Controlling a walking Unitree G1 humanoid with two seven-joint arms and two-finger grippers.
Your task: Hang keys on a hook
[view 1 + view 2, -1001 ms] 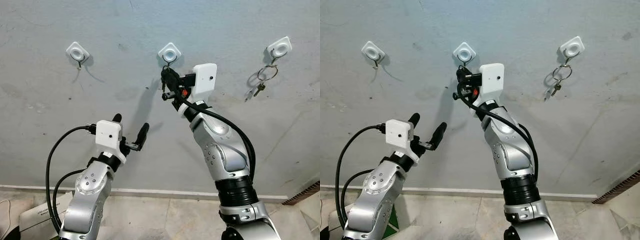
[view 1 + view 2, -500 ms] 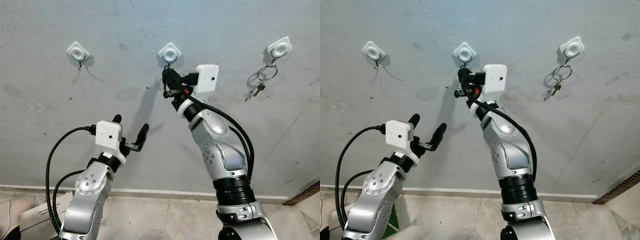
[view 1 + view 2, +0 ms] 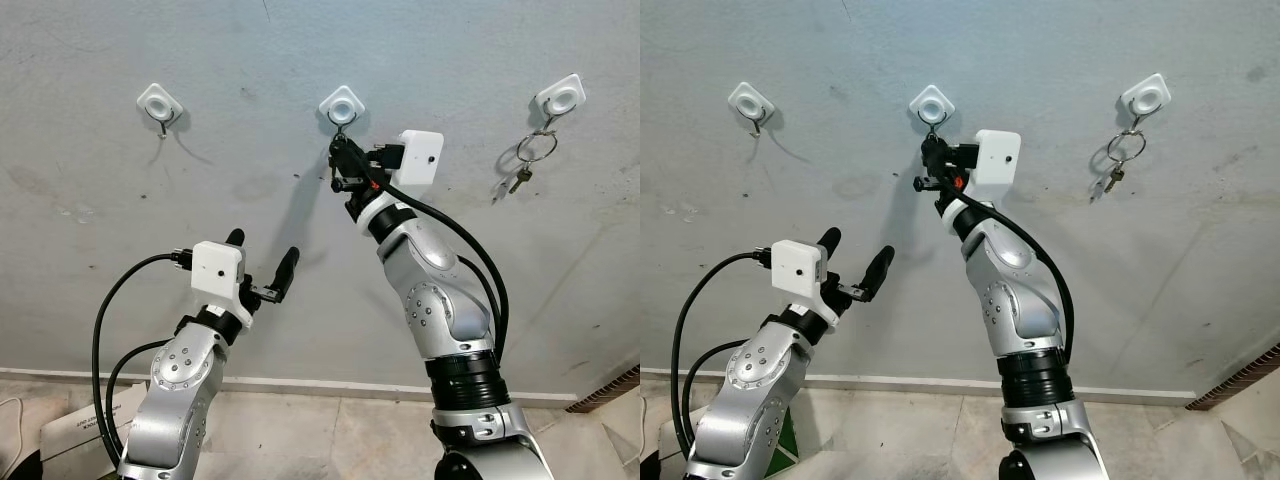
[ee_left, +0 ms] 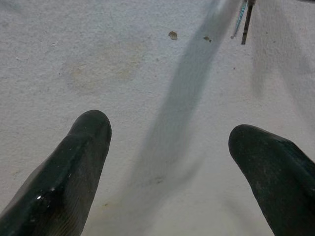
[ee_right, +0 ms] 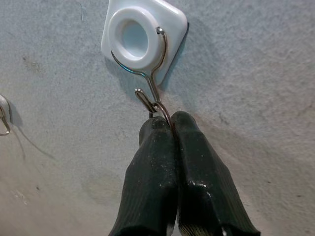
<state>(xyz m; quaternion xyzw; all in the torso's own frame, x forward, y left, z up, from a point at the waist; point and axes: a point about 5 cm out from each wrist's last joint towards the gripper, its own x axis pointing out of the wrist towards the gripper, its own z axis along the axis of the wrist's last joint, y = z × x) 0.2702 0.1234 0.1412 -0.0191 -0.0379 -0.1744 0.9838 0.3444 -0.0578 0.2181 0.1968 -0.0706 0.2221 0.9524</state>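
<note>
Three white wall hooks sit in a row on the grey wall. My right gripper (image 3: pixel 339 156) is raised just under the middle hook (image 3: pixel 340 104). It is shut on the metal key ring (image 5: pixel 160 108), which touches the wire hook (image 5: pixel 147 78) of the white mount (image 5: pixel 143 37); I cannot tell whether the ring is threaded on. The keys themselves are partly hidden behind the fingers (image 5: pixel 189 147). My left gripper (image 3: pixel 262 262) is held open lower down to the left, facing bare wall, with nothing between its fingers (image 4: pixel 74 167).
Another set of keys (image 3: pixel 528 155) hangs from the right hook (image 3: pixel 558 97). The left hook (image 3: pixel 158 103) carries nothing. A skirting strip and tiled floor (image 3: pixel 330 430) lie below, with a cardboard box (image 3: pixel 70 430) at the lower left.
My right gripper has moved a little down and to the right, keeping the key ring close under the middle hook. The left arm has stayed where it was.
</note>
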